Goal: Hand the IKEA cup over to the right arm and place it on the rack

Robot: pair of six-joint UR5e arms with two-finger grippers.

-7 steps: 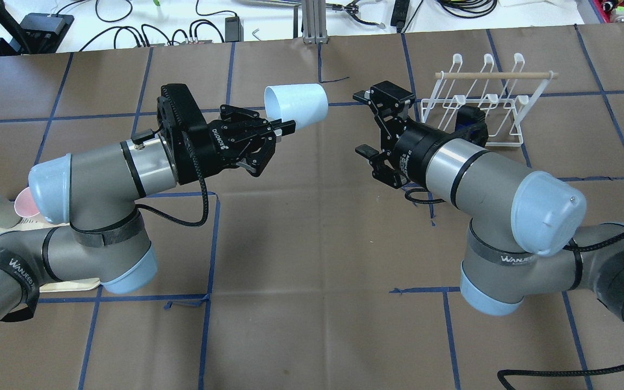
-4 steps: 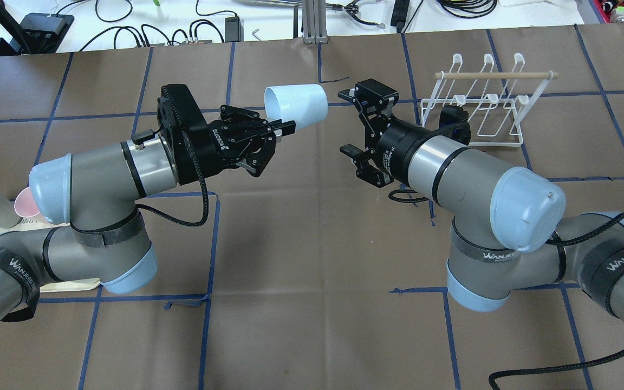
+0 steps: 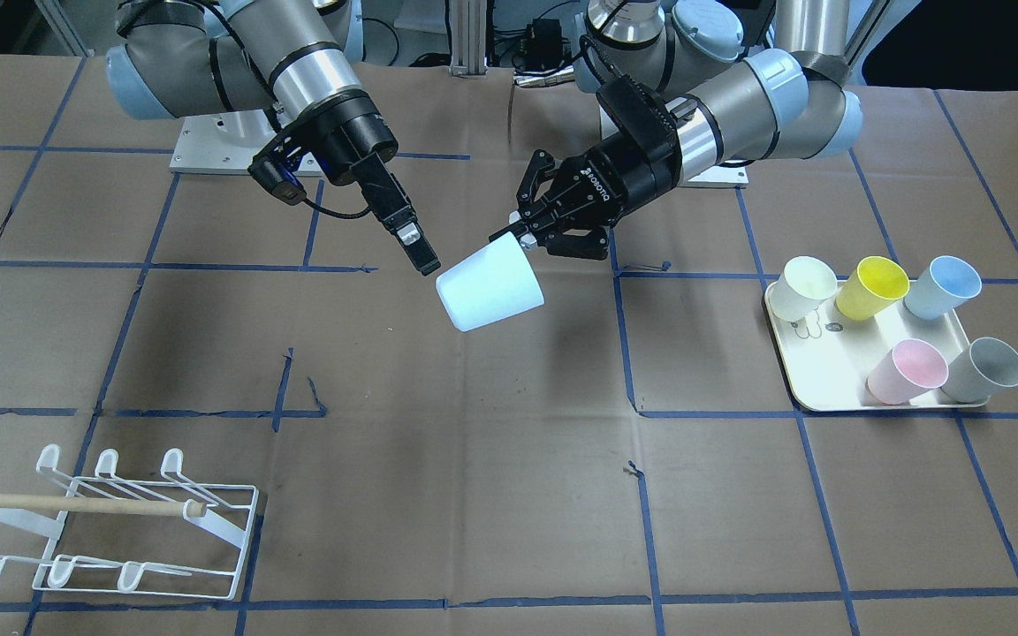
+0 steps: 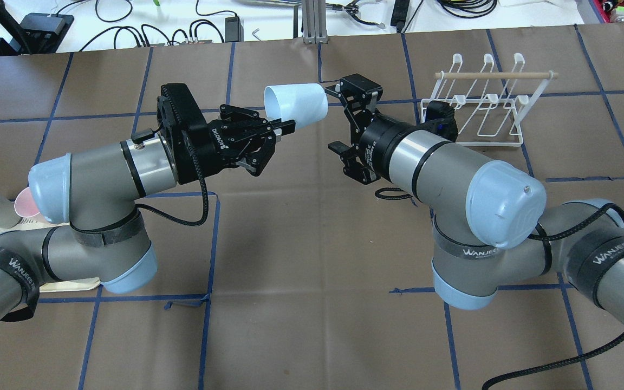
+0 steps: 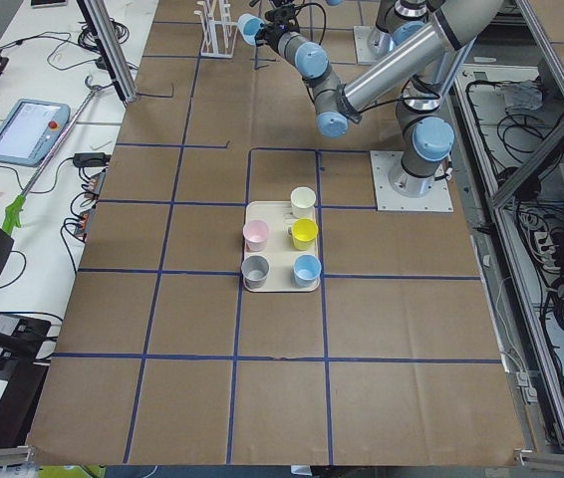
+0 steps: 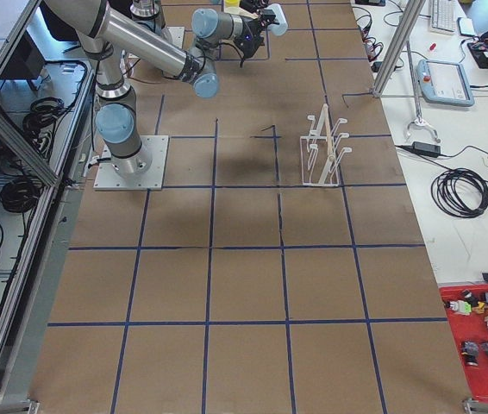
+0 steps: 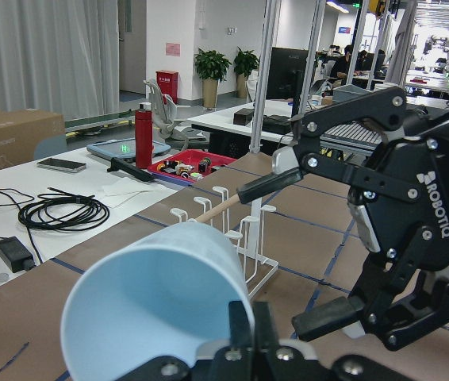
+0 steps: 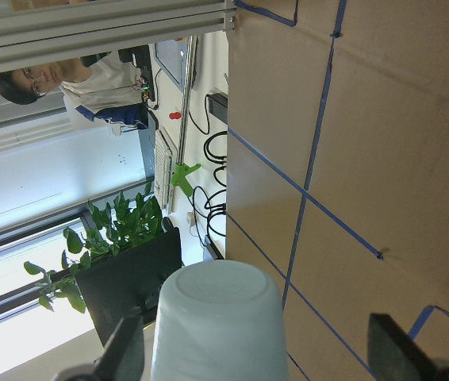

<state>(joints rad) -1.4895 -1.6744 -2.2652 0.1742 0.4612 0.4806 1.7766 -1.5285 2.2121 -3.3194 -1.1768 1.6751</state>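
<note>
Left hand [image 3: 516, 238] holds cup [image 3: 490, 287]; tray [image 3: 823, 375], rack [image 3: 76, 503] well apart.

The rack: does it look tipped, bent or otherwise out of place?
Nothing stands out. The rack stands upright on the table, its wooden dowel lies across it, and nothing hangs on it; the pale cup is held in the left claw.

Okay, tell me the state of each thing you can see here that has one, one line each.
Light-blue cup: held in the air on its side, by its rim.
Left end effector: shut on the cup.
Right end effector: open, close to the cup's base, not gripping.
Rack: upright, hooks empty.
Five tray cups: upright, mouths up.
</note>
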